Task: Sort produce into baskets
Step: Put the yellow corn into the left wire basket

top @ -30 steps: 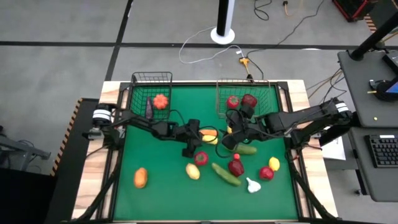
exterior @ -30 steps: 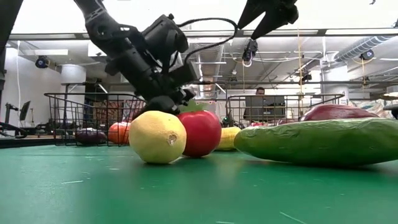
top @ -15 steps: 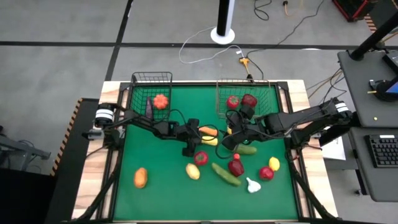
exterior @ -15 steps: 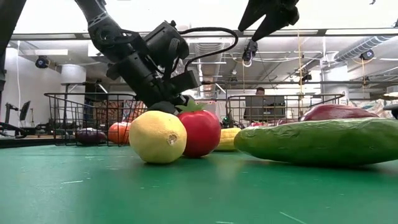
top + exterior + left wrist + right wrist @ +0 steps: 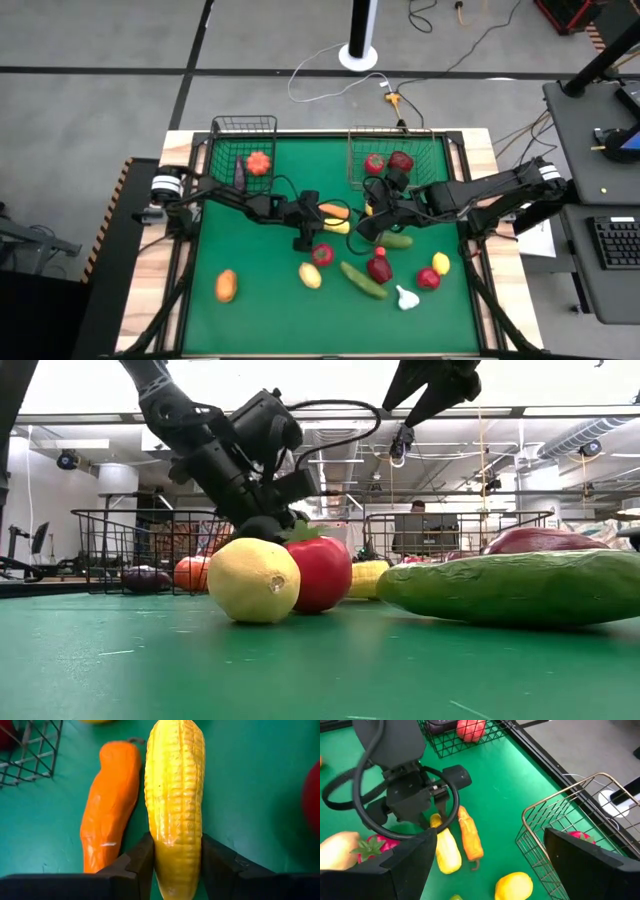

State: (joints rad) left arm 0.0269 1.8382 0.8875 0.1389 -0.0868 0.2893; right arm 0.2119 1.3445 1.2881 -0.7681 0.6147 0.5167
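Looking down, you had the green surface (image 5: 250, 320) as the biggest thing in view, with its widest open stretch along the near-left side, where only an orange fruit (image 5: 226, 285) lay.

At the far edge stood the two baskets: the wider brownish-grey basket (image 5: 432, 160) to the right held two red pieces, and the narrower dark basket (image 5: 243, 125) to the left held an orange piece and a purple eggplant (image 5: 239, 174). A clear green lane ran between them.

Both arms met near the middle, so room there was tight. Your left pincer (image 5: 176, 865) was closed on the yellow corn (image 5: 175, 795), its fingers (image 5: 137, 862) pressed against both sides of the cob. An orange pepper (image 5: 110, 807) lay just beside the corn, touching one finger.

Your right pincer (image 5: 375, 228) hung spread wide and empty above the surface, near the corner of the brownish-grey basket.

The rest of the produce crowded the near-right: a long cucumber (image 5: 363, 280), a dark red piece (image 5: 379, 268), a tomato (image 5: 323, 254), a lemon (image 5: 310, 275), white garlic (image 5: 406, 297) and a small red piece (image 5: 441, 263) close to the right edge.
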